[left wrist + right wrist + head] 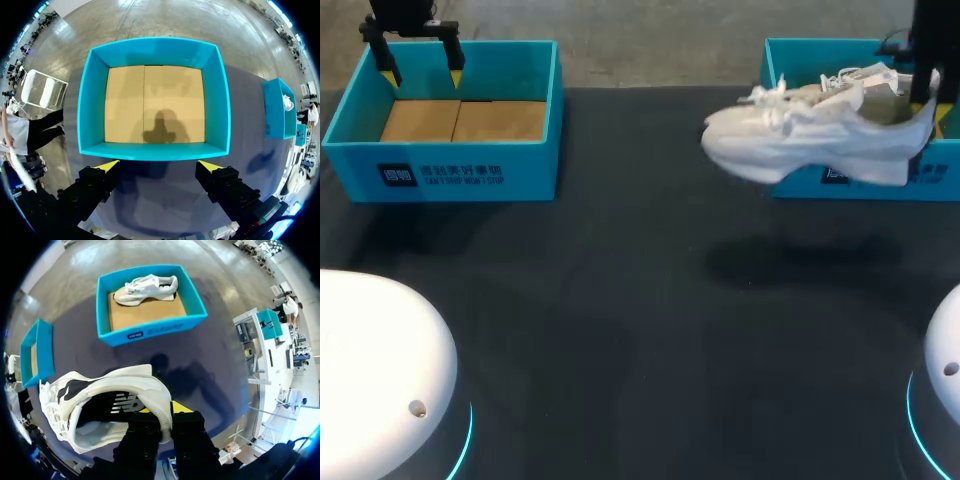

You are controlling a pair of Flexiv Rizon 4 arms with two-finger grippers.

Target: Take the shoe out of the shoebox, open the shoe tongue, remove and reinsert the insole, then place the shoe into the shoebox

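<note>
Two shoeboxes stand on the dark table; left claw gapes, right claw clenches the shoe.

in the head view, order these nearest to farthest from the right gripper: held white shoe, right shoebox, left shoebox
1. white shoe, held by its heel in the fingers of the right gripper.
2. right shoebox, just behind the shoe at the far right.
3. left shoebox, far across at the view's left.

Light: even, overhead — shoe cast a soft shadow on the table, at its 6 o'clock.
</note>
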